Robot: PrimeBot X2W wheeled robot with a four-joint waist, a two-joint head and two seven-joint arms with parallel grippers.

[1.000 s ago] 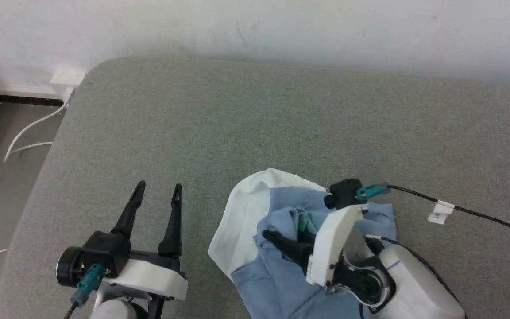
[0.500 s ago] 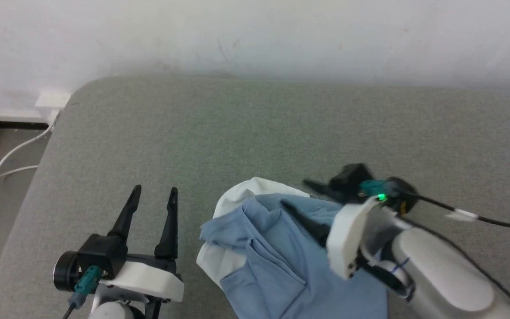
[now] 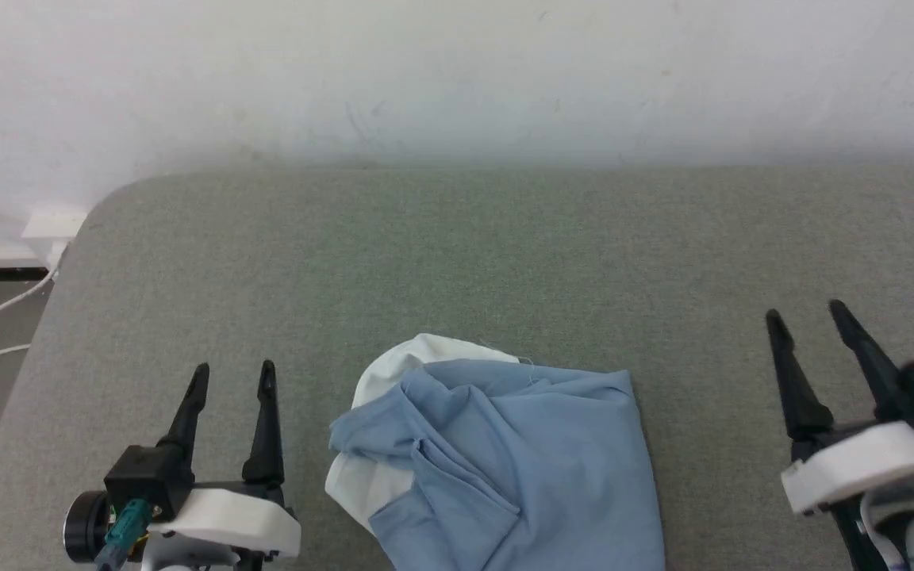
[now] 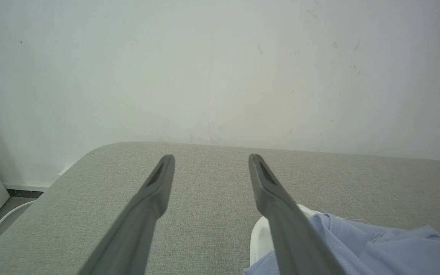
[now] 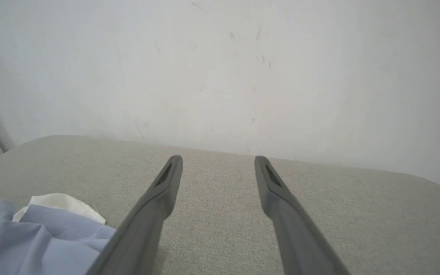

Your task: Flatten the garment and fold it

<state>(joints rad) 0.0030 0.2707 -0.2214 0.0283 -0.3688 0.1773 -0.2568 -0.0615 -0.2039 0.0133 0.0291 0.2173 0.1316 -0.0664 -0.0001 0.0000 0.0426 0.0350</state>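
The crumpled light blue knit garment [image 3: 505, 460] with white lining lies bunched at six o'clock on the grey fabric surface [image 3: 457, 254]. The left end effector [image 3: 233, 371] at eight o'clock and the right end effector [image 3: 804, 309] at four o'clock both gape open and empty, clear of it.

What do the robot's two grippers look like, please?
Both the left gripper and the right gripper have two long, tapering black fingers and a white moulded mount. A teal connector sits beside a round black module on the left one.
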